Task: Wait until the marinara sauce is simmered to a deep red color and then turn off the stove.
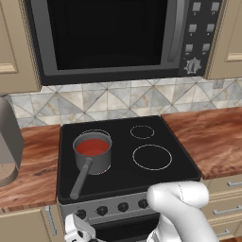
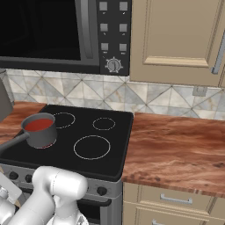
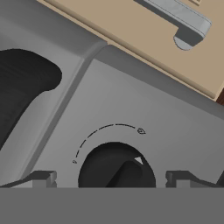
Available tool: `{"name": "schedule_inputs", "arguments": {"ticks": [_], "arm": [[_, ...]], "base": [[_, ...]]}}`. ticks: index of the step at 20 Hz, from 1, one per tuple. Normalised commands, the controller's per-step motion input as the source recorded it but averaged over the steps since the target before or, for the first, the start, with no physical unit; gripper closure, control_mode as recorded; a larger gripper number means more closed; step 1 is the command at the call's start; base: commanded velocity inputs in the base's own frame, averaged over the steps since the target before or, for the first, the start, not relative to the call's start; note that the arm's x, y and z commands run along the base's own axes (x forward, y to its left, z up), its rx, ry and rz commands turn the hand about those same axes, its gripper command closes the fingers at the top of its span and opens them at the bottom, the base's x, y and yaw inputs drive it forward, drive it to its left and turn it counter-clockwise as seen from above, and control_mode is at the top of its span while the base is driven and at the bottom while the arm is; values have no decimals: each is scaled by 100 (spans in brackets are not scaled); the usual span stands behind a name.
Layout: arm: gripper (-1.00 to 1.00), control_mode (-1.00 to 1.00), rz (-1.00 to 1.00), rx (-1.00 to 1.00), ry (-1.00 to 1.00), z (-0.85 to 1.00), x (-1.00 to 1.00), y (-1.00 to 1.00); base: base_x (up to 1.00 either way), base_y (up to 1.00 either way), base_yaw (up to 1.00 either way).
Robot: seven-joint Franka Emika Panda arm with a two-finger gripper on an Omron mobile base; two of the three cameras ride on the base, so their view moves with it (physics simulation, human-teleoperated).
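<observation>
My gripper (image 3: 109,181) stands wide open, one fingertip (image 3: 43,178) on each side of a black knob (image 3: 116,168) on the stove (image 1: 127,137) front panel, not yet touching it. The marinara sauce (image 1: 92,147) sits in the grey saucepan (image 1: 92,156) on the cooktop, up and behind my gripper; it reads red. Judgement: waiting looks about finished and the shut-off step is in hand. Next move calls for advancing onto the knob, closing squarely on its ridge, then rotating it to the off mark without slipping.
</observation>
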Motion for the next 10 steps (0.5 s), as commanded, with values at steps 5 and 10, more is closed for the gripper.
{"name": "schedule_inputs", "arguments": {"ticks": [5,10], "arm": [[-100,-100,0,0,0,0,0,0],[-100,-100,0,0,0,0,0,0]], "base": [[0,0,0],[0,0,0]]}}
